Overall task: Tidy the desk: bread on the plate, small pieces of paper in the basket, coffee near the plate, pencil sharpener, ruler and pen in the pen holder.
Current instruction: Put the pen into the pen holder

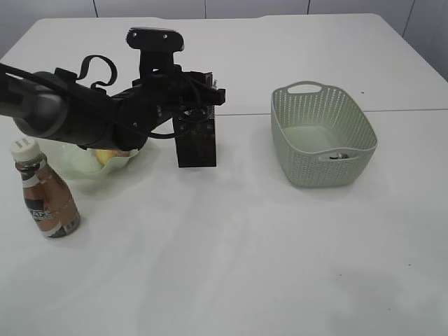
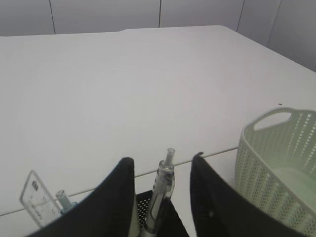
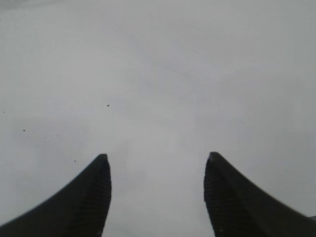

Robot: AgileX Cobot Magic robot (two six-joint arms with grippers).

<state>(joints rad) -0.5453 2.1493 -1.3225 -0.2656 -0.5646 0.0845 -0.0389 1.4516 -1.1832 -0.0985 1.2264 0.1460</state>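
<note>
1. We see the pen holder (image 1: 196, 145) standing upright on the desk (image 1: 245, 252), black mesh, with the left tool (image 2: 163, 170) directly above its mouth.
2. In the left wrist view the pen (image 2: 162, 197) stands in the holder between the two dark fingers (image 2: 121, 197) with a gap on each side; we read the left tool as released, touching nothing.
3. The ruler (image 2: 37, 202) leans up from the holder just left of the pen, clear with fine markings.
4. Left of the holder lies the plate (image 1: 84, 162), partly under the arm; something yellowish sits in it, and we cannot tell what it is.
5. The coffee (image 1: 45, 199) stands upright near the plate, well left of the holder.
6. Right of the holder, well apart, sits the basket (image 1: 322, 133); a small dark-and-white thing lies inside.
7. The right tool (image 3: 157, 192) hangs over bare desk, fingers spread and empty.
</note>
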